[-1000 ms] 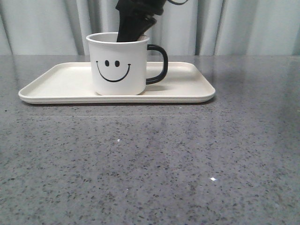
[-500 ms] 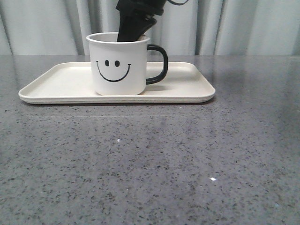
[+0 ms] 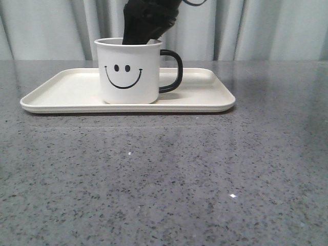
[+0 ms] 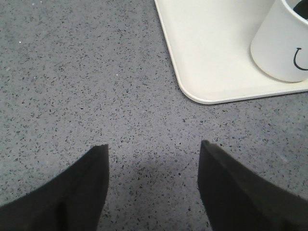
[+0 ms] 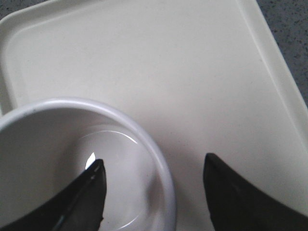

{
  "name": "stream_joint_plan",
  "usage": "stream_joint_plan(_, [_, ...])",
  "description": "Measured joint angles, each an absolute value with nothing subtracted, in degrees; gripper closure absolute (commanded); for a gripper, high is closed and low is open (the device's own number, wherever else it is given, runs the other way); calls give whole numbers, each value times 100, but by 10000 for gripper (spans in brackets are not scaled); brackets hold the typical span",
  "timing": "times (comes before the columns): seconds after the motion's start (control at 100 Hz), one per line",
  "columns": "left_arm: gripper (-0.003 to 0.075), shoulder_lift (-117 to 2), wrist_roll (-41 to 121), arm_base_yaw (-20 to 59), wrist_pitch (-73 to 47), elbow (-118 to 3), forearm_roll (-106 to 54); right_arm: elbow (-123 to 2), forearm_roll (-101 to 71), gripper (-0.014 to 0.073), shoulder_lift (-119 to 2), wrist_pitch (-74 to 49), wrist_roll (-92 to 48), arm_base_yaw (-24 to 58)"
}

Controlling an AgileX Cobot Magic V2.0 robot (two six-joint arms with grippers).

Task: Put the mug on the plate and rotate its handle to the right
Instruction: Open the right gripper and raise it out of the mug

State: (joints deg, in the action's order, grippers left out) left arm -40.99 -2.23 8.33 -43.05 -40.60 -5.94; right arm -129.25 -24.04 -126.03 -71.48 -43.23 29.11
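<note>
Right gripper [image 5: 153, 185] released, jaws straddling the mug [image 3: 129, 72] wall. Mug upright on plate [image 3: 66, 87], handle [image 3: 173, 72] pointing right. Left gripper [image 4: 153, 183] released over the table [image 3: 205, 174].

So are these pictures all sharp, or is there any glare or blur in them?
Front view: sharp, with soft reflections of the plate on the glossy table. Left wrist view: crisp speckled stone, the left gripper casting a faint shadow. Right wrist view: softer, a bright glint inside the mug, the right gripper slightly blurred.
</note>
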Motion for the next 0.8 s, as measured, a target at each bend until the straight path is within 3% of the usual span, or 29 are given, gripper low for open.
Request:
stream_joint_plan(0.34, [310, -4099, -223, 833, -4305, -4060, -594, -12925, -1794, 113, -11819, -7148, -3702, 2911])
stream_joint_plan(0.8, [310, -4099, -223, 833, -4354, -4060, -594, -12651, -121, 113, -9127, -7244, -2070, 2911])
